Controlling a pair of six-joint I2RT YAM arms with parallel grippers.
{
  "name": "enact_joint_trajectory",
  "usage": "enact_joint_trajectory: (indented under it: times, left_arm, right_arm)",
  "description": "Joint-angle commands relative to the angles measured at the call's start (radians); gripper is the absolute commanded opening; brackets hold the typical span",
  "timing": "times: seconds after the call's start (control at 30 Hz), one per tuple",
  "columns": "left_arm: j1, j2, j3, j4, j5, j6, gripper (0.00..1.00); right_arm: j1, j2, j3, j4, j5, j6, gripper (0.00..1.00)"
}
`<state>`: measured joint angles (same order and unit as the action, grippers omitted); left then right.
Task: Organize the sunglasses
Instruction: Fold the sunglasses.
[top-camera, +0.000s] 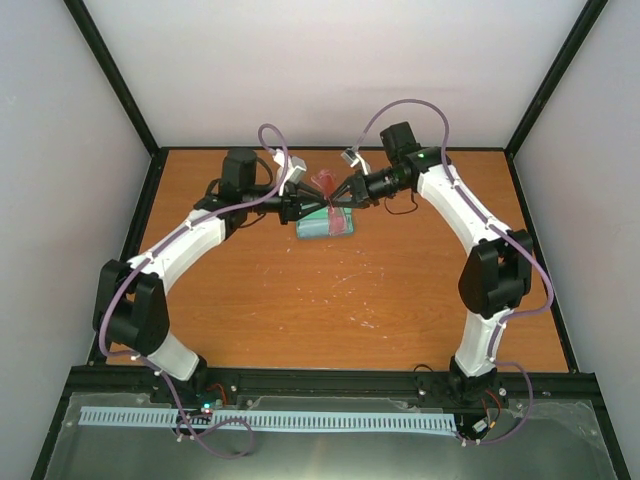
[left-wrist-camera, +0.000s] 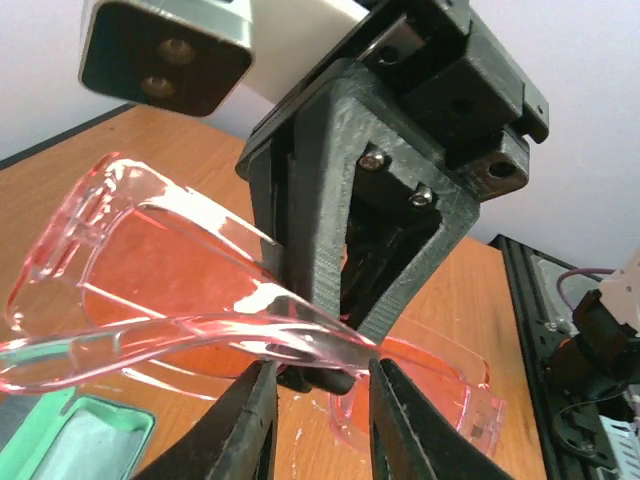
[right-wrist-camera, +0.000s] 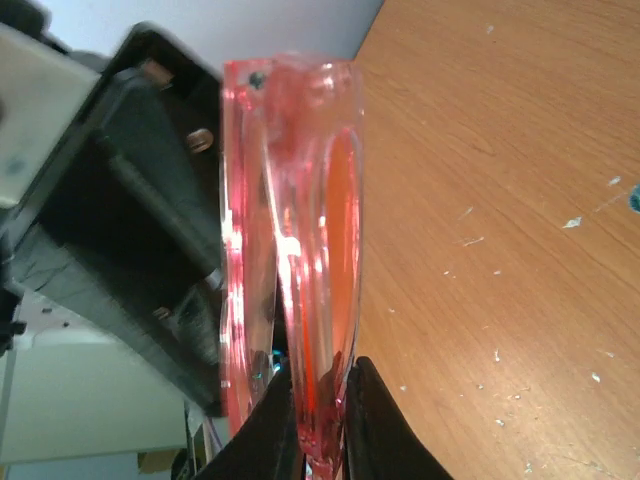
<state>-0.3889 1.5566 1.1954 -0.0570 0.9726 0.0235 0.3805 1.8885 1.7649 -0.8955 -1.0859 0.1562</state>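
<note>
Right wrist: sunglasses (right-wrist-camera: 300, 250), seemingly tight grip

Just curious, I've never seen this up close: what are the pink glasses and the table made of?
The sunglasses: probably glossy translucent pink plastic; the table shows through them and their edges catch highlights. The table: orange wood or wood-look laminate, going by its fine grain streaks; matte, with white scuffs.

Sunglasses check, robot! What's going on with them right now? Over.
Left pincer part open at sunglasses. Right pincer shut on them. Sunglasses held up above the case. No blocker seen.
</note>
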Motion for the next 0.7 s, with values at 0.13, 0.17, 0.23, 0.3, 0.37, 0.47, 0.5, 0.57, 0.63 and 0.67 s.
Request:
enact_joint_trajectory:
  times: [0.13, 0.17, 0.23, 0.3, 0.37, 0.47, 0.5, 0.57, 0.63, 0.67]
  left_arm:
    - [-0.003, 0.049, 0.079, 0.030, -0.016, -0.006, 0.27]
    - [0.000, 0.046, 0.081, 0.024, -0.031, -0.002, 0.28]
    - [0.026, 0.028, 0.079, 0.026, -0.050, -0.014, 0.30]
    - [0.078, 0.013, 0.073, 0.035, -0.049, -0.034, 0.32]
    - [0.146, 0.013, 0.074, 0.018, -0.070, -0.019, 0.33]
    - [0.216, 0.044, 0.101, -0.060, -0.157, 0.090, 0.32]
    - [0.233, 0.066, 0.112, -0.083, -0.185, 0.127, 0.31]
    - [0.266, 0.129, 0.152, -0.149, -0.226, 0.199, 0.30]
    - [0.288, 0.211, 0.223, -0.222, -0.262, 0.265, 0.29]
    - [0.294, 0.259, 0.264, -0.262, -0.275, 0.287, 0.29]
  right_arm:
    - [0.016, -0.073, -0.044, -0.064, -0.029, -0.055, 0.04]
    - [0.015, -0.068, -0.050, -0.059, 0.006, -0.047, 0.04]
    - [0.000, -0.049, -0.073, -0.037, 0.053, -0.022, 0.04]
    - [-0.019, -0.029, -0.099, 0.001, 0.074, 0.010, 0.03]
    - [-0.036, -0.013, -0.113, 0.042, 0.087, 0.035, 0.03]
    - [-0.057, 0.014, -0.111, 0.085, 0.086, 0.064, 0.03]
    - [-0.062, 0.021, -0.110, 0.097, 0.086, 0.072, 0.03]
    - [-0.074, 0.036, -0.107, 0.114, 0.085, 0.090, 0.03]
    - [-0.081, 0.050, -0.106, 0.123, 0.103, 0.112, 0.03]
    - [-0.082, 0.053, -0.104, 0.125, 0.124, 0.123, 0.03]
